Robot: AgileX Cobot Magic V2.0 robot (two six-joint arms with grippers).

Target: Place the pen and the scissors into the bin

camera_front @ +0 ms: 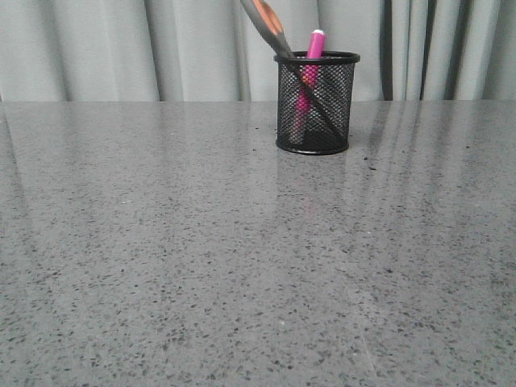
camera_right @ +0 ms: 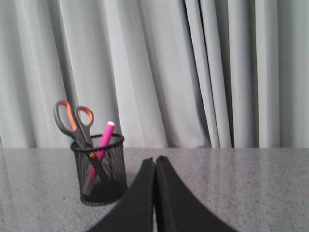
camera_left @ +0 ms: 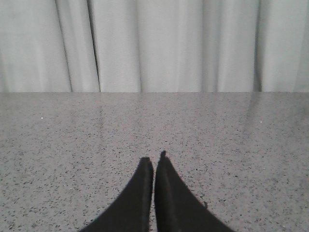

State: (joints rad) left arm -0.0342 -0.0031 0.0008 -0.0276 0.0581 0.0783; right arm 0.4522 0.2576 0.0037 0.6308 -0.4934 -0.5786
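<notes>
Bin [camera_front: 316, 103] stands on worktop [camera_front: 201, 266] at 1 o'clock in front view; scissors [camera_front: 270, 24] and pen [camera_front: 313, 48] both sit inside, blades down. Left claw [camera_left: 154, 162] and right claw [camera_right: 155, 162] pressed together, empty. Judgement: task complete; hold arms clear of the bin.

Background only: table and curtain.
Grey speckled stone-look table [camera_front: 201, 266] fills the lower part of the front view, glossy, with faint vertical reflections of the folds behind it and a few dark specks near the far right. Same surface in the left wrist view [camera_left: 72, 140] and right wrist view [camera_right: 251, 179]. Pale grey-white curtain [camera_front: 121, 48] hangs in vertical pleats along the table's far edge, across the full width; also seen in the left wrist view [camera_left: 169, 43] and right wrist view [camera_right: 193, 72], folds tighter toward one side.
</notes>
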